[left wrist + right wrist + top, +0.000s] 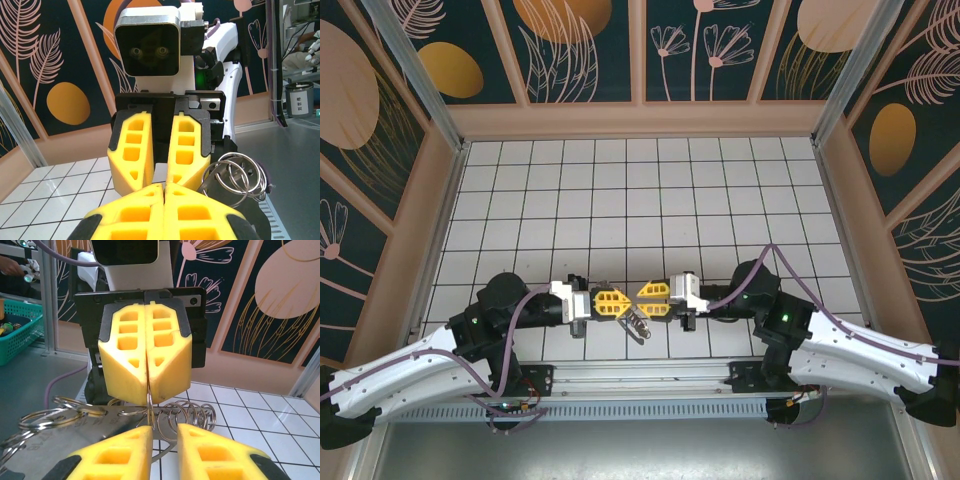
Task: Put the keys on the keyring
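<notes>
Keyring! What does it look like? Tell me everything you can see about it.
The keyring looks like a bunch of thin, shiny silver wire rings, overlapping and coiled. It hangs between the two claws, above the white tiled table. The shut left claw pinches one thin loop between its yellow fingers. The right claw, slightly open, is close beside it.

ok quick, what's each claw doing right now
left claw: shut on the keyring, pinching one of its metal rings
right claw: open a little, not clamped on anything
</notes>
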Available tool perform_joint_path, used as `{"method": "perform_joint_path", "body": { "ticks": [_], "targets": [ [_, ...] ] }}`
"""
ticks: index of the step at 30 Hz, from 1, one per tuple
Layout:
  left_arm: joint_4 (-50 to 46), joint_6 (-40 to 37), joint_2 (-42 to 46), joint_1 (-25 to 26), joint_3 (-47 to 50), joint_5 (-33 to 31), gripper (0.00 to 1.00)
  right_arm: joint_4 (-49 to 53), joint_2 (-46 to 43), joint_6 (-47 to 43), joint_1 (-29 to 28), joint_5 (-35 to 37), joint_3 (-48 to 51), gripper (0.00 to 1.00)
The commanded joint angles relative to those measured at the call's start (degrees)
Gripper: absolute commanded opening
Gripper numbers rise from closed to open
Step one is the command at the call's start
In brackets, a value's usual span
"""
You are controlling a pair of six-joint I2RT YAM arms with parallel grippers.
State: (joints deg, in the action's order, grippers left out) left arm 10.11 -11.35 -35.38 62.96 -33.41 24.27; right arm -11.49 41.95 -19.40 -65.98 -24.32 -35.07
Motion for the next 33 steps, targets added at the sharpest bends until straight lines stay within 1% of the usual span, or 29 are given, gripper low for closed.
{"method": "perform_joint_path", "body": {
  "ticks": [1, 9, 26, 33],
  "targets": [
    [1.4, -1.0, -0.3, 0.0, -1.7, 0.1, 0.00, -2.0, 0.4, 0.6, 0.2, -3.2, -0.2, 0.24],
    [1.1, -1.0, -0.2, 0.0, -1.8, 0.0, 0.00, -1.8, -0.5, 0.7, 0.2, -4.2, 0.4, 0.28],
    [0.5, -1.1, -0.6, 0.0, -2.4, 0.0, 0.00, -2.4, 0.5, 1.0, 0.2, -5.6, 0.1, 0.30],
    [-0.3, -1.5, -2.4, 0.0, -3.2, -0.1, 0.00, -3.5, 1.8, 1.2, 0.2, -6.6, -0.4, 0.30]
  ]
}}
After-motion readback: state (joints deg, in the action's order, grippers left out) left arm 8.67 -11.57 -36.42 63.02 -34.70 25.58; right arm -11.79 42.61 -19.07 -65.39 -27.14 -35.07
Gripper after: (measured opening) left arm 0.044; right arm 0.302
